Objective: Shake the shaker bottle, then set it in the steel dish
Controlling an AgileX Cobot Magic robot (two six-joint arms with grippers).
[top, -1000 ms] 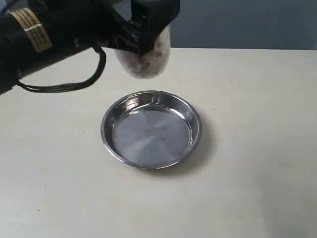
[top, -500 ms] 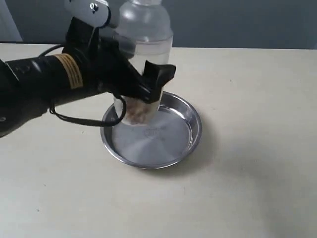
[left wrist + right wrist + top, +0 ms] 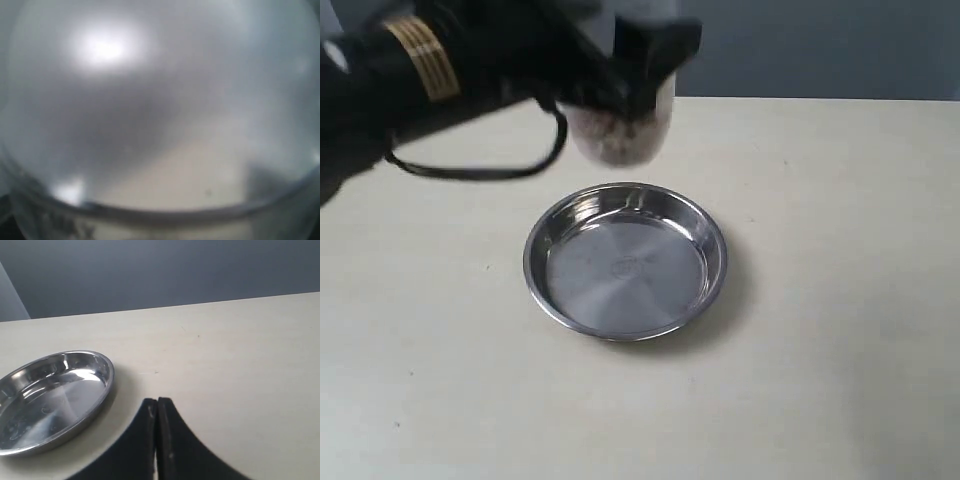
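Bottle aloft, dish bare: reads as the shaking half of the job, with the placing half not yet done. Grips the shaker bottle point(image 3: 655, 120) in the left gripper point(image 3: 635, 80), with black fingers closed tight around the frosted body, high over the far rim of the steel dish point(image 3: 620, 270) and touching no part of it. Shows brown granules point(image 3: 610, 140) bunched at the bottle's lower end, the end nearest the dish; hides the cap behind the arm point(image 3: 420, 70) or beyond the picture's edge. Blurs at arm and bottle alike in the exterior view, suggesting motion, without settling mid-shake or nearly through. Fills the left wrist view with nothing but the bottle's point(image 3: 160, 120) clouded wall, hard against the lens, and so gives no look at the fingers there. Holds the right gripper point(image 3: 157, 440) off to one side of the dish point(image 3: 50, 400), over the table point(image 3: 240, 350), with fingers pressed flat together and nothing between them. Leaves, on this evidence, the lowering onto the dish's flat floor, upright, and the letting go. Calls for care at that point, given a bottle likely taller than the shallow wall around it.
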